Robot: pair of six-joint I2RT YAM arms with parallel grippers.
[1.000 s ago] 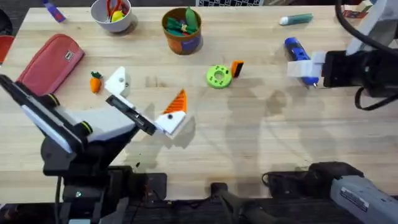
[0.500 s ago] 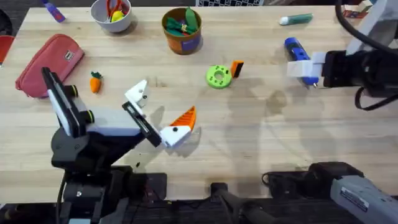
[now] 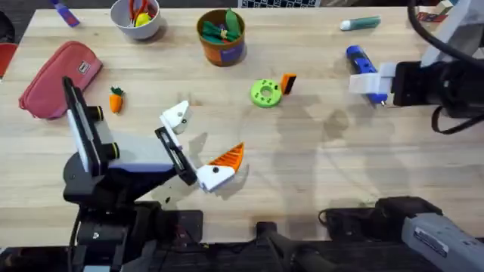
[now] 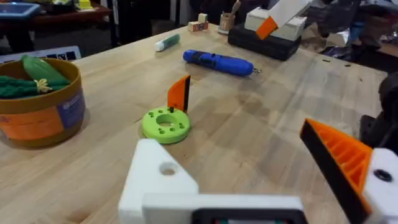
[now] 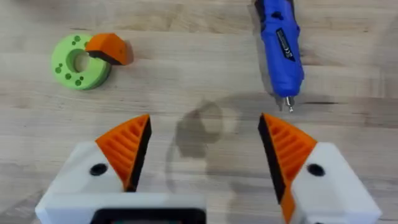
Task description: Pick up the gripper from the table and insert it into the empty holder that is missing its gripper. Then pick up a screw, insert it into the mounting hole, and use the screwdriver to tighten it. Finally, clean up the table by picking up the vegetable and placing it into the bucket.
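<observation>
Beside the green plastic disc [image 3: 265, 93] you see the loose orange wedge gripper [image 3: 288, 81]; your left gripper [image 3: 201, 146] and right gripper [image 5: 202, 155] both gape wide, holding nothing.

Overhead camera looks down and forward across the table [image 3: 318, 174]. Both wrist cameras sit low and close. All three views share the green disc [image 3: 265, 93] [image 4: 165, 124] [image 5: 80, 61], at 12 o'clock from table centre overhead.

red pouch [image 3: 59, 78] | white bowl [image 3: 136, 19] (perhaps toys inside) | green disc [image 3: 265, 93] | teal marker [image 3: 360, 24]
</observation>
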